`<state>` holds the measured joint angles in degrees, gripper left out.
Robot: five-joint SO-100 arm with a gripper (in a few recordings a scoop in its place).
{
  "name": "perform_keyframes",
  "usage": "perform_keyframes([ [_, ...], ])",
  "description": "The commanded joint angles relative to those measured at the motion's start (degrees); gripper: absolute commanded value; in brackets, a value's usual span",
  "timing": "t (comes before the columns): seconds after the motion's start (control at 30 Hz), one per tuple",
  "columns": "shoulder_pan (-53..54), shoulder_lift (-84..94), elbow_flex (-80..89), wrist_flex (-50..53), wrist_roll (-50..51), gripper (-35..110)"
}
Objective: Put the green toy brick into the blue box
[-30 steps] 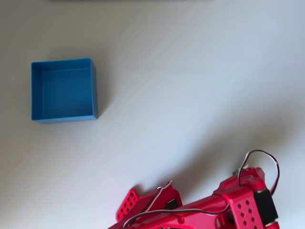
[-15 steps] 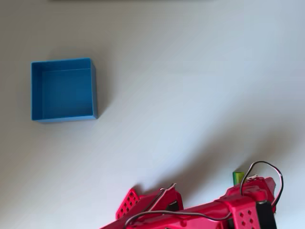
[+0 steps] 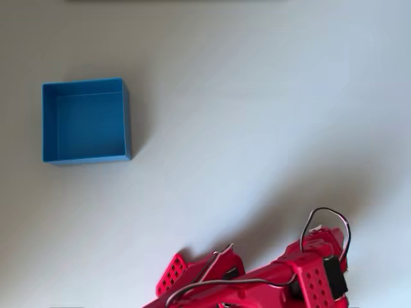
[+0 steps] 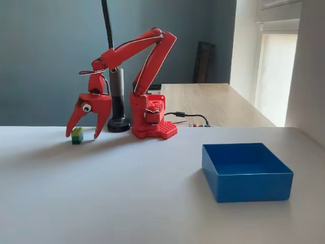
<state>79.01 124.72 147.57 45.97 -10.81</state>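
**Straddling the brick, hand spread and not yet closed**

Looking down in the overhead view, the red arm lies along the bottom edge, its wrist section covering the spot under it. The blue box sits well apart at the upper left on the pale tabletop, its floor bare. From this angle I cannot tell how the fingers stand, because the arm's own body covers them.

Turning to the fixed view, the picture is clearer. The hand points down with its two fingers spread wide, tips close to the tabletop. The green toy brick rests on the surface between them, nearer the left finger as this view shows it, and nothing grips it yet. The blue box stands far off at the lower right of this view, open and empty. The arm's base stands behind, next to a black lamp post.

The main risk, as I judge it, is an off-centre closure: with the brick lying closer to one finger, that finger may meet it first and push or turn it, so the grip lands on a corner and slips. Lifting too soon with a shallow hold could drop it during the long carry across to the box, whose thin walls a low swing might clip.
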Motion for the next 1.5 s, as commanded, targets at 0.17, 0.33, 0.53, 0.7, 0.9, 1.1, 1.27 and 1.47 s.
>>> perform_keyframes([
  [0.17, -0.1, 0.8, -0.3, 0.4, 1.1, 27],
  [0.33, 0.4, 0.7, -1.1, 0.4, 0.3, 27],
  [0.53, 0.5, -0.4, -2.5, 0.4, 0.2, 26],
  [0.7, 1.4, -8.8, -8.5, 0.4, 2.0, 15],
  [0.9, 3.0, -19.0, -14.9, 0.4, 3.7, 0],
  [1.1, 2.5, -23.2, -16.7, 0.4, 4.6, 0],
  [1.27, -2.9, -22.7, -16.0, 0.5, 4.7, 0],
  [1.47, -16.1, -22.3, -19.4, 1.0, 4.0, 0],
])
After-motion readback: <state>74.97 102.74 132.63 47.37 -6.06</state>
